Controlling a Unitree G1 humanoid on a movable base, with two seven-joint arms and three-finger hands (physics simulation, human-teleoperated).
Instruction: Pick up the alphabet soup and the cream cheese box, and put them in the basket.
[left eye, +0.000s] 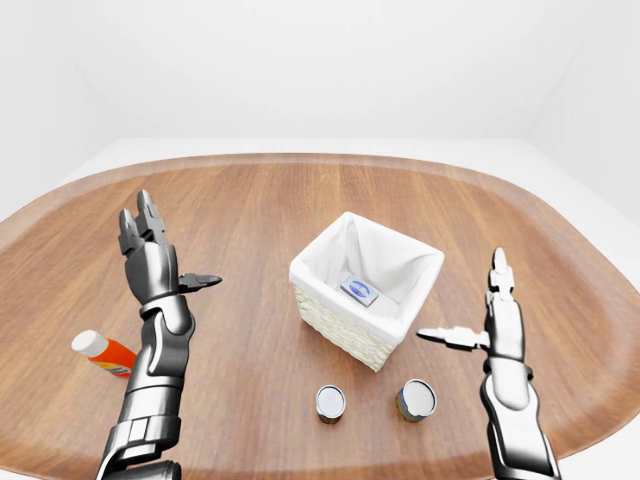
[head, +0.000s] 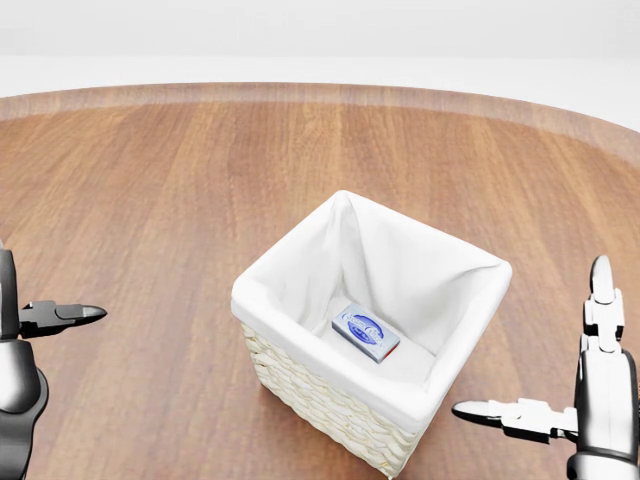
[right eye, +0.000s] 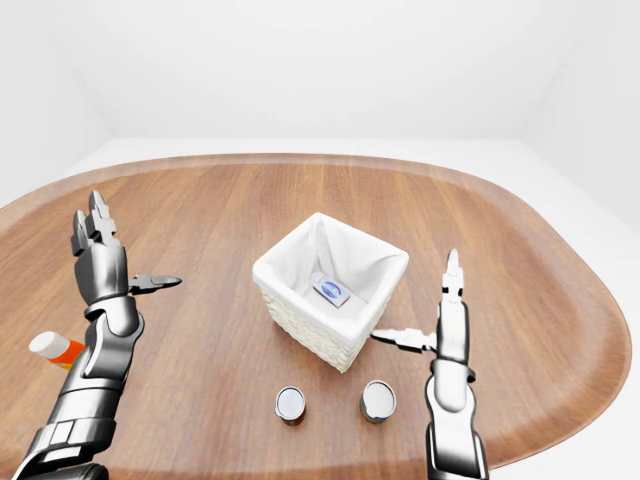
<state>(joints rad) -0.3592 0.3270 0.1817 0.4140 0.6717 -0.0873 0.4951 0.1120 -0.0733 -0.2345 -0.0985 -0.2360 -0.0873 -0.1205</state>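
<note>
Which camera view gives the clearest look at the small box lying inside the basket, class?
The head view: the cream cheese box appears largest there, lying flat on the white lining of the basket, its blue oval label plain. The left-eye and right-eye views show the same box only as a small, blurry patch, though they add the two cans outside the basket.

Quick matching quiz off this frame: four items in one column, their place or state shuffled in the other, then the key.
Items:
1. cream cheese box
2. orange bottle
3. two cans
4. right hand

Places or states:
A. upright on the table, below the basket in the left-eye view
B. open, holding nothing, right of the basket
C. lying inside the basket
D. lying on the table by the left arm

Pairs: 1-C, 2-D, 3-A, 4-B
</note>
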